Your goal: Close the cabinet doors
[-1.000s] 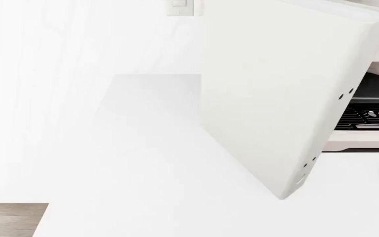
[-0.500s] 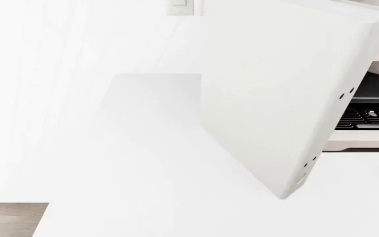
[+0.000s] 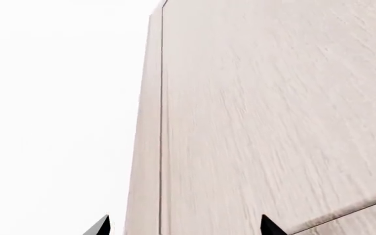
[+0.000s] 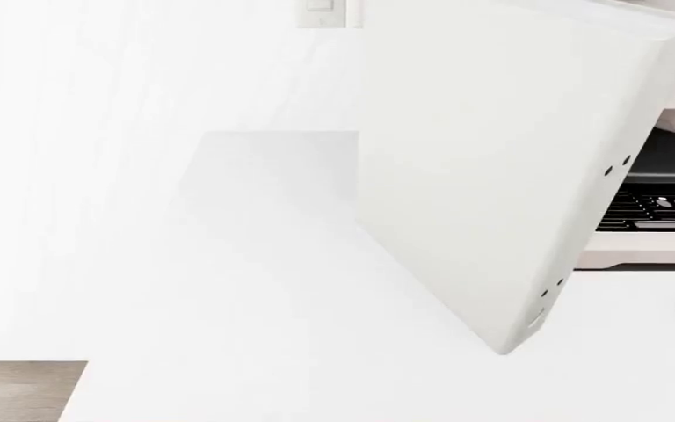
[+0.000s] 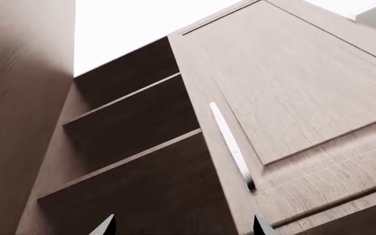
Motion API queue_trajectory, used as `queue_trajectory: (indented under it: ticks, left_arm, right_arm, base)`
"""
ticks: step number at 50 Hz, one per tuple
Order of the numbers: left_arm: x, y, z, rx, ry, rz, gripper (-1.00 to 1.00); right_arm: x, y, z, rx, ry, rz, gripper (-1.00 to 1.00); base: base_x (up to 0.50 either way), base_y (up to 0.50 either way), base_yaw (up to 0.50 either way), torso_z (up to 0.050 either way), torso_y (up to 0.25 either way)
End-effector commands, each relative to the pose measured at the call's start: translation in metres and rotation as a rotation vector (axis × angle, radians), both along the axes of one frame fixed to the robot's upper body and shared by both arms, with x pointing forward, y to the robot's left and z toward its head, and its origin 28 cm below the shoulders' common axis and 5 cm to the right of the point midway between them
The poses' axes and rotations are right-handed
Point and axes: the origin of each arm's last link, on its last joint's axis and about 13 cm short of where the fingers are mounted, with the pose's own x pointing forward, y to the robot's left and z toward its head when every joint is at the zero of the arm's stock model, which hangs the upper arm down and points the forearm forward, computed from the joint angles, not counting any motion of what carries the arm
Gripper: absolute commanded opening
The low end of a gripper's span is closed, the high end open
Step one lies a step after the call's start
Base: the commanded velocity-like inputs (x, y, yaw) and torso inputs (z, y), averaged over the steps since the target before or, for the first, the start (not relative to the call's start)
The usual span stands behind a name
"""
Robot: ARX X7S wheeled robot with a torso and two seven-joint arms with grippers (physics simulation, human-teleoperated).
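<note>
Overhead, the head camera looked down on a cabinet door [image 4: 478,167], a large plain off-white panel that stood swung open and angled across the white countertop [image 4: 256,334]. Its thick edge faced right and carried pairs of small dark holes [image 4: 617,166], with a second pair lower down. Behind that edge, at the right of the view, sat a dark appliance with a slatted grille [image 4: 664,204] on a pale base. A light switch plate [image 4: 320,12] showed on the wall at the top, and a patch of brown wood [image 4: 21,390] filled the lower left corner. Neither arm appeared in the head view. The left gripper [image 3: 184,226] showed only as two dark fingertips [image 3: 100,226] set well apart, so its jaws stood open with nothing between them; beyond them rose a pale, grained panel [image 3: 273,117] with a thin dark seam running along it. The right gripper [image 5: 182,225] likewise showed two separated tips [image 5: 106,225], open and holding nothing. It faced a brown wooden door [image 5: 293,112] with a slim metal handle [image 5: 231,145], closed beside brown shelves [image 5: 135,142] of a cabinet interior. Whether either gripper touched a surface could not be told.
</note>
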Motion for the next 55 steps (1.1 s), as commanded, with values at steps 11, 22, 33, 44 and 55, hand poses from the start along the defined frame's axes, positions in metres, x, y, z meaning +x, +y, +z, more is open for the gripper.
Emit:
queue_trajectory:
  ticks: [11,22,33,44,55]
  left_arm:
    - [0.037,-0.023,0.013,0.052,0.095,-0.067,1.00]
    - [0.071,-0.049,0.033,0.060,0.079,-0.150,1.00]
    - [0.090,-0.082,0.028,0.081,0.086,-0.289,1.00]
    - [0.107,-0.118,0.013,0.121,0.105,-0.400,1.00]
    - [0.109,-0.154,0.007,0.143,0.119,-0.508,1.00]
  right_arm:
    - [-0.041,-0.010,0.000,0.001,-0.005,-0.154,1.00]
    - [-0.061,0.000,0.001,0.003,0.000,-0.315,1.00]
    - [-0.057,0.024,-0.007,0.177,-0.148,0.235,1.00]
    - [-0.113,-0.045,-0.034,0.000,0.008,-0.616,1.00]
    - [-0.142,-0.045,-0.053,0.002,0.009,-0.729,1.00]
  base:
    - [0.00,0.00,0.00,0.001,0.000]
    - [0.00,0.00,0.00,0.002,0.000]
    - [0.00,0.00,0.00,0.001,0.000]
    - [0.00,0.00,0.00,0.001,0.000]
    - [0.00,0.00,0.00,0.001,0.000]
